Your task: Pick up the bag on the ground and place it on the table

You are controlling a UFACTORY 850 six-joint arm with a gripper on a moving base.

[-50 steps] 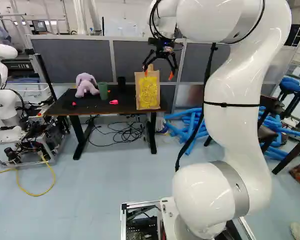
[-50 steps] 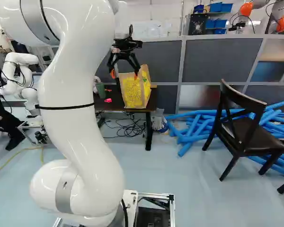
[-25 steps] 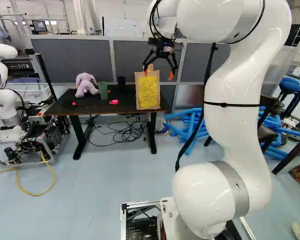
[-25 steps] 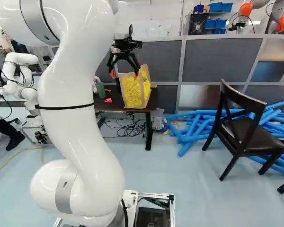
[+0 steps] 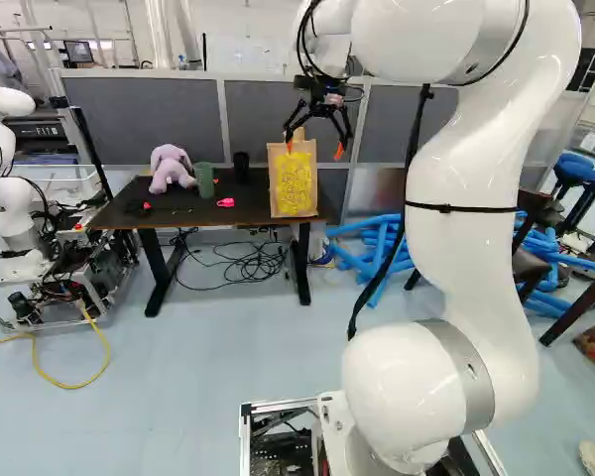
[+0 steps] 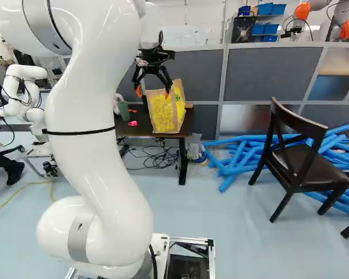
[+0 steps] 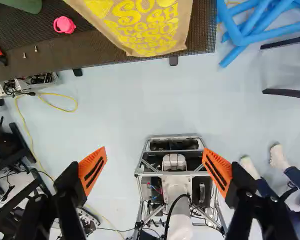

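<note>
While our claw (image 5: 314, 148) gapes wide this side of the table (image 5: 208, 209), we see the bag (image 5: 294, 183) at the table's right end, long axis upright, front facing us.

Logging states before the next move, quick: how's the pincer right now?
Pincer: open, fingers wide apart, holding nothing; the bag stands on the table.

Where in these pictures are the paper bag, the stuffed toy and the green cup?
Paper bag (image 5: 295, 185): left base view, on its yellow-printed front.
Stuffed toy (image 5: 168, 172): left base view, on its body.
Green cup (image 5: 204, 181): left base view, on its side.
</note>
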